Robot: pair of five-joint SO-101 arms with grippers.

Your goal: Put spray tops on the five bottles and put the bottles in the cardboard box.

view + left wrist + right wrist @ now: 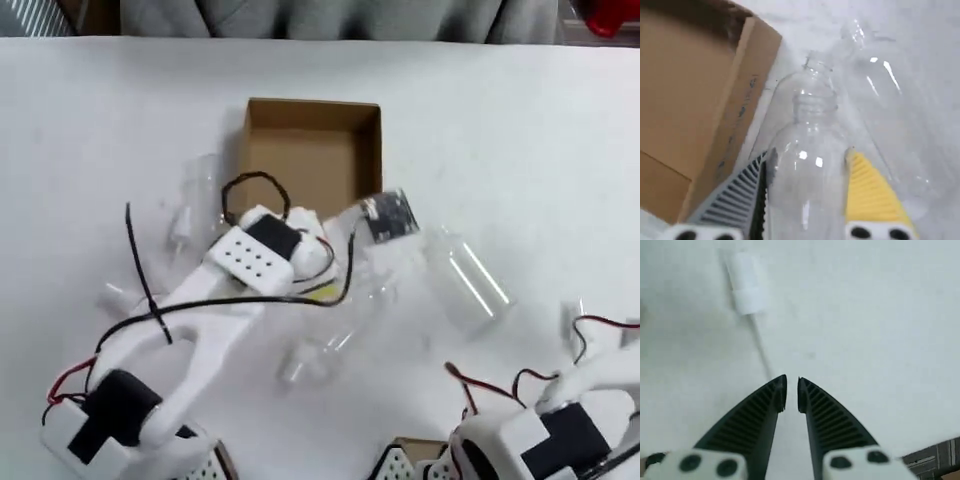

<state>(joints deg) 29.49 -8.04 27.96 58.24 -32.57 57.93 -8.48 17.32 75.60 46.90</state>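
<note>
High view: the cardboard box (312, 150) sits at twelve o'clock from the left gripper (807, 200), which is clamped on a clear bottle (807, 165). Nearly closed, the right gripper (791, 390) seems empty.

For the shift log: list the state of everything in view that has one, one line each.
cardboard box: open, no bottle in the part that shows
left hand: shut on the held bottle
held bottle: gripped, neck open, no spray top
loose bottle: lying on its side on the table, no spray top
spray top: lying loose on the table, on no bottle
right hand: shut, holding nothing
</note>
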